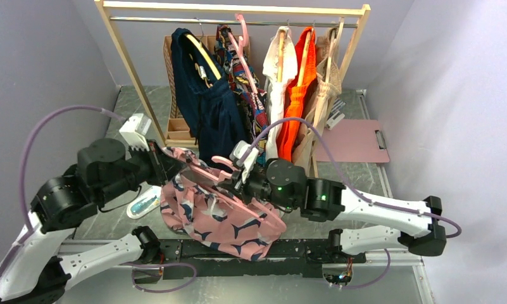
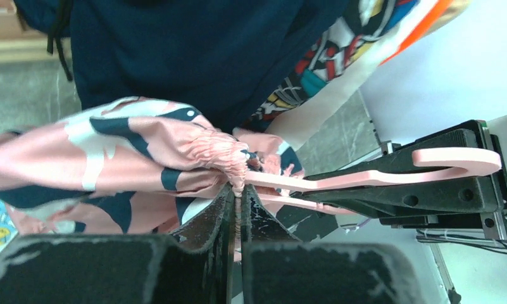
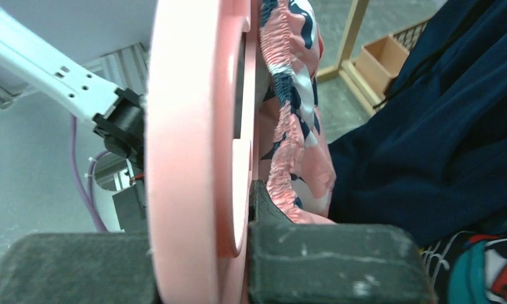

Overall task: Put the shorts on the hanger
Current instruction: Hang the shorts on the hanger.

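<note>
Jaws of our left gripper [image 2: 237,201] are clamped on the gathered waistband of the shorts [image 1: 216,218]. Our right gripper [image 3: 206,218] is clenched on the hanger [image 3: 181,126], pale pink plastic seen edge-on. The shorts, pink with navy and white wave shapes, sag loosely between both arms above the table [image 1: 364,174], their waistband bunched against the hanger. A navy garment [image 1: 206,107] hangs just behind.

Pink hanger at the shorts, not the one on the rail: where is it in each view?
Top external: pink hanger at centre, lying across the shorts.
Left wrist: in the right half, hook pointing right.
Right wrist: a broad upright band left of centre.
Shared landmark: the navy garment hanging behind it.
</note>
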Available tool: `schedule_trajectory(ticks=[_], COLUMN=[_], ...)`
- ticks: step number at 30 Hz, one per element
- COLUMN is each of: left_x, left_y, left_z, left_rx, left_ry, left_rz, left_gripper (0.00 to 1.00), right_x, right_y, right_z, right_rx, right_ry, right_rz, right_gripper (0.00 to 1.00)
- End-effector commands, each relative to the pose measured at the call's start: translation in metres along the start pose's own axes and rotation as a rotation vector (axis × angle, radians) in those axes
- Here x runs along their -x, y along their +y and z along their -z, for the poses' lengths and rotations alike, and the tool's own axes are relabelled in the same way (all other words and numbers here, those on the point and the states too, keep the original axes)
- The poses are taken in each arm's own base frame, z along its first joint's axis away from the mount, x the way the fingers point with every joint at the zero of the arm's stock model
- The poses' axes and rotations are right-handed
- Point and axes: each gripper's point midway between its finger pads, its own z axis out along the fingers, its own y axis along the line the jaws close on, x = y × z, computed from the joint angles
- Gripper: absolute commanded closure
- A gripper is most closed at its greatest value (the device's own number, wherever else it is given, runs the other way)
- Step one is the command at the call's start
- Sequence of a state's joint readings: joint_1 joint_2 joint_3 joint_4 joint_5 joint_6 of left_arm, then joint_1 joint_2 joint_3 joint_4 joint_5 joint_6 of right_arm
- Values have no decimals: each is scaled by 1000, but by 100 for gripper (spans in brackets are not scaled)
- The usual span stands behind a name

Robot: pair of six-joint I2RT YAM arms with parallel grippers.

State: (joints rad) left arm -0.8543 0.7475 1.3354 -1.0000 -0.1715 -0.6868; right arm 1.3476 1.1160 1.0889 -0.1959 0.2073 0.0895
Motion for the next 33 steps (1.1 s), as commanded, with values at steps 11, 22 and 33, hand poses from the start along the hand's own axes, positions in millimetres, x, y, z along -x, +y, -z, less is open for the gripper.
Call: schedule_trajectory(ticks=[11, 22, 33], left_x=[55, 60, 49], left_y=[-77, -65, -99], left_z=[28, 30, 20], left_rx=[-222, -165, -339], left_ry=[41, 9, 75], left_rz=[-188, -214, -248], left_gripper=[93, 93, 93], right_x=[37, 66, 51], right_y=[21, -6, 30], right_z=[45, 113, 77], right_rx=[200, 105, 275], right_ry=[78, 3, 28], right_rz=[226, 167, 185], right_gripper=[100, 100, 100])
